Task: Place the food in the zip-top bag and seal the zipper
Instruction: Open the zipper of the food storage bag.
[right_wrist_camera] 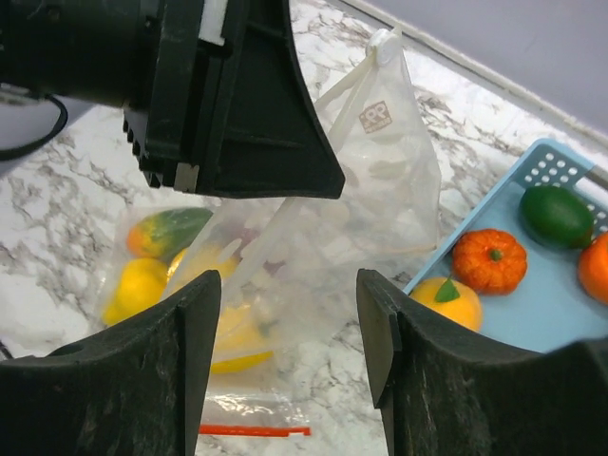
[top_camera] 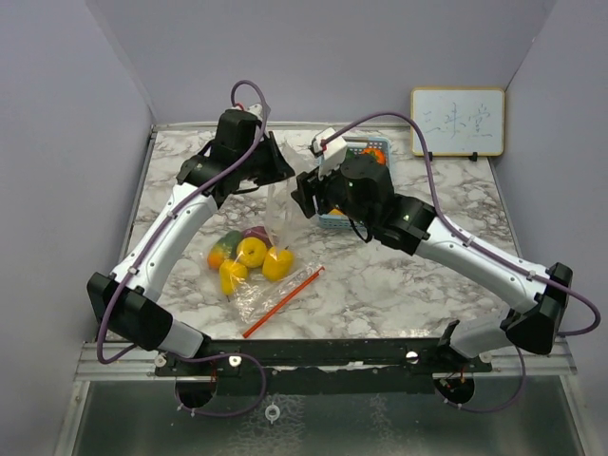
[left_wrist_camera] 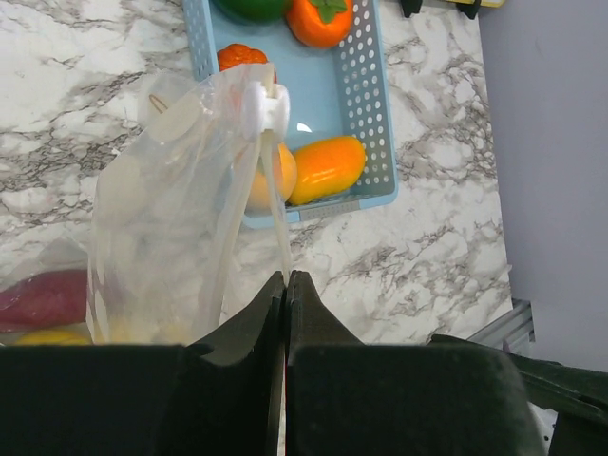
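The marble tabletop [top_camera: 399, 285] carries a job that looks roughly half done. The left arm reaches far across it, and its end effector [left_wrist_camera: 286, 280] is clamped fully shut on the rim of the zip-top bag [right_wrist_camera: 389, 180]. It holds the mouth end up off the surface, while the bottom end lies flat nearer the arm bases. The right end effector [right_wrist_camera: 285, 285] hangs just beside the raised mouth, between bag and basket, its jaws spread well apart with nothing in them. The light blue basket [left_wrist_camera: 332, 104] sits just behind the bag, a little right of the middle of the tabletop.

The food is split between the two. Part is already inside the bag, gathered at its low end: yellow pieces [top_camera: 252, 253], a green-and-orange piece [top_camera: 224, 247] and a purple piece [top_camera: 255, 233]. At least four pieces are left in the basket: a green fruit [right_wrist_camera: 556, 214], a small orange pumpkin [right_wrist_camera: 489, 259], a yellow-orange fruit with a green leaf [right_wrist_camera: 446, 302], and another orange one [right_wrist_camera: 594, 266] cut off at the edge of the right wrist view.

The white slider [right_wrist_camera: 385, 43] sits at the top corner of the raised mouth. The mouth appears to gape below it, so the zipper is judged unsealed. By that reading, what remains is moving the basket's pieces across, then running the slider along to close the bag.
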`<state>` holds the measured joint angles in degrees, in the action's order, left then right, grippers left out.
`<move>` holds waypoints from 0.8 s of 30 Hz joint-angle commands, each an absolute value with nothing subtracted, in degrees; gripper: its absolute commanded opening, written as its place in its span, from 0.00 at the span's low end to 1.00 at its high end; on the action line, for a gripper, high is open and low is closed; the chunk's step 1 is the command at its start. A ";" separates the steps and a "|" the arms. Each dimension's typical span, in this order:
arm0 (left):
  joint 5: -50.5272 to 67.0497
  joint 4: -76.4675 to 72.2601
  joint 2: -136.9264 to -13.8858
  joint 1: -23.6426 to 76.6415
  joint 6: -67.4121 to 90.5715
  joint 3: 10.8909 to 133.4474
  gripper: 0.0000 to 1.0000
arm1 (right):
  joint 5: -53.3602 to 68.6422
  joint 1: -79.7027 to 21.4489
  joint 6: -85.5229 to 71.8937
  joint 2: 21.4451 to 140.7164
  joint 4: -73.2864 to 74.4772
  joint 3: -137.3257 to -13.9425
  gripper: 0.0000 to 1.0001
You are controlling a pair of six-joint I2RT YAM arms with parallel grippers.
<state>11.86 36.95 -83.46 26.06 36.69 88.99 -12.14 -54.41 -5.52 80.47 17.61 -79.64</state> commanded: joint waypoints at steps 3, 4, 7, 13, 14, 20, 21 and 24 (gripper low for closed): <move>8.97 33.51 -81.23 26.36 38.10 87.10 0.00 | -18.65 -54.67 -19.49 83.29 23.48 -82.47 0.60; 8.97 33.19 -81.21 26.37 38.34 86.91 0.00 | -19.13 -54.65 -20.11 83.93 23.92 -82.83 0.61; 8.96 32.80 -81.04 26.54 38.49 86.75 0.00 | -19.12 -54.67 -21.57 86.57 25.73 -84.55 0.63; 8.61 32.38 -80.33 26.81 38.61 85.37 0.00 | -16.33 -54.67 -27.34 88.58 24.18 -84.73 0.64; 8.69 32.12 -80.22 26.88 38.72 85.00 0.00 | -16.58 -54.66 -27.53 88.98 24.25 -84.82 0.64; 8.61 31.46 -79.45 26.98 38.99 83.45 0.00 | -17.84 -54.67 -28.64 89.25 23.37 -84.22 0.64; 8.66 31.44 -79.43 27.00 38.98 83.29 0.00 | -17.82 -54.65 -28.89 89.05 23.09 -84.06 0.64; 8.09 31.45 -79.47 27.07 38.72 82.85 0.00 | -16.74 -54.64 -29.28 88.76 22.48 -84.14 0.64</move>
